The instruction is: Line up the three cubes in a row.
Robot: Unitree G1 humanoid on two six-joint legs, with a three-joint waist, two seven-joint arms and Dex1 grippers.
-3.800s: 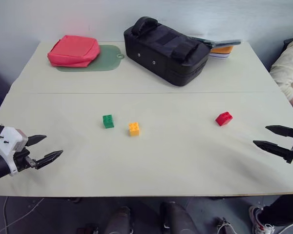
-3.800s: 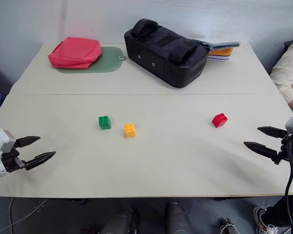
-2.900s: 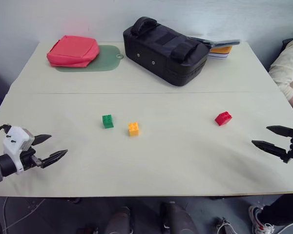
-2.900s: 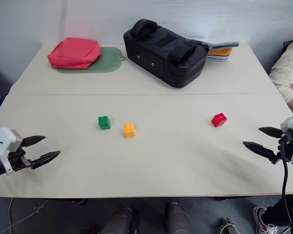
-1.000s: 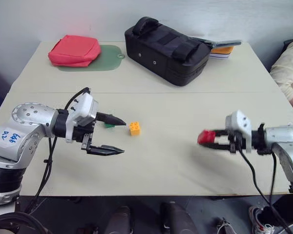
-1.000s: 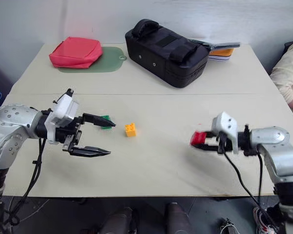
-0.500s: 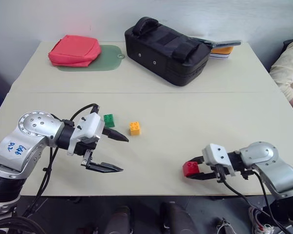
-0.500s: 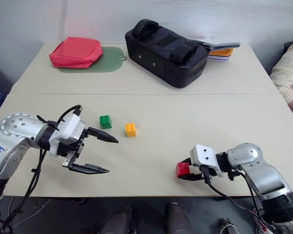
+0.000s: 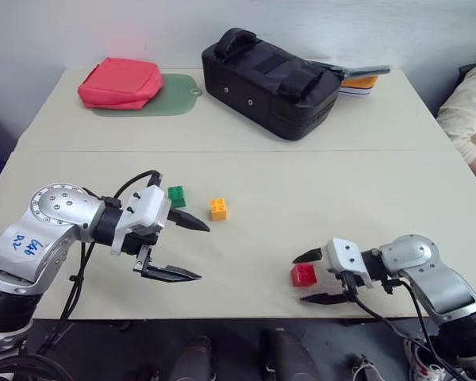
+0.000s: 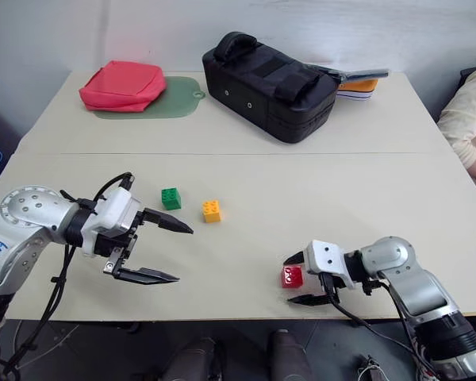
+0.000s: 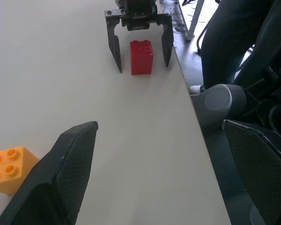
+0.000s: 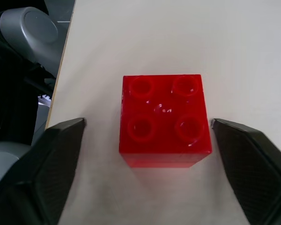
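I've got the bench [image 9: 246, 119] in front of me with a black bag [image 9: 270, 70] and a red pouch [image 9: 120, 82] along its far edge, the pouch toward the far left corner on a green mat [image 9: 168, 95]. My left tool [image 9: 178, 250] hovers wide open near the left part of the front edge, empty. My right tool [image 9: 316, 278] sits close to the front edge toward the right corner, fingers spread well clear on either side of the red cube [image 12: 165, 121], which stands flat on the bench, studs up, gripped by nothing. The green cube [image 9: 176, 196] and the orange-yellow cube [image 9: 218, 209] rest near each other around mid-bench, left of centre, well apart from the red one. I'd judge these bricks light, rigid and smooth-walled, so they may skid or twist if nudged. I'd take each by two opposite flat side walls, squarely and low down, with a modest squeeze.
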